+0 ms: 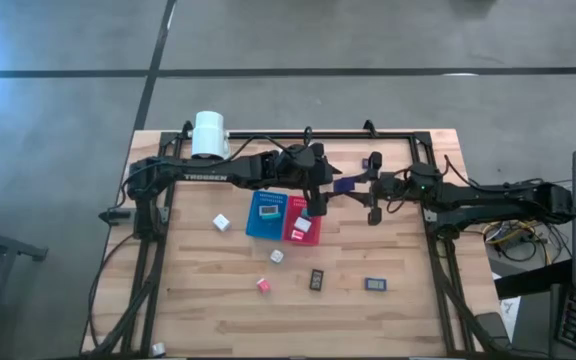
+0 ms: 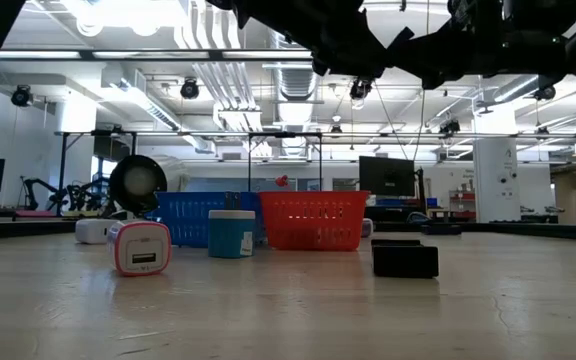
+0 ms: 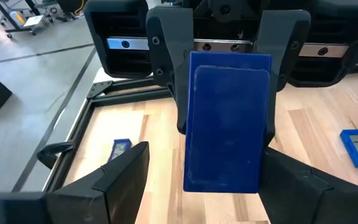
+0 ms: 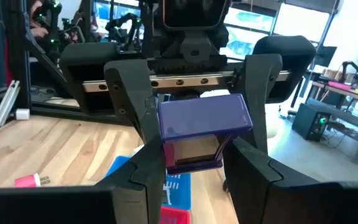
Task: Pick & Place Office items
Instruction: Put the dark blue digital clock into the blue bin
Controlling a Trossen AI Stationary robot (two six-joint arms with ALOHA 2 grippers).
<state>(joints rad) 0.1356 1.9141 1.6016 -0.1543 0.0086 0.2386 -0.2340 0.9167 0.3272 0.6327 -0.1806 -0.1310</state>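
Two end effectors: they meet in mid-air above the surface (image 1: 218, 300), behind the red tray (image 1: 301, 222) and blue tray (image 1: 265, 214).
Held item: the blue flat box (image 3: 227, 121) hangs between them, over the far part of the surface.
Right end effector (image 1: 360, 185): partly closed, pinching the box edge-on.
Left end effector (image 1: 320, 178): jaws spread wide around the box, apparently not clamped.
Step, my judgement: a handover.
Doing it well: close the left firmly before the right lets go; keep the box level.
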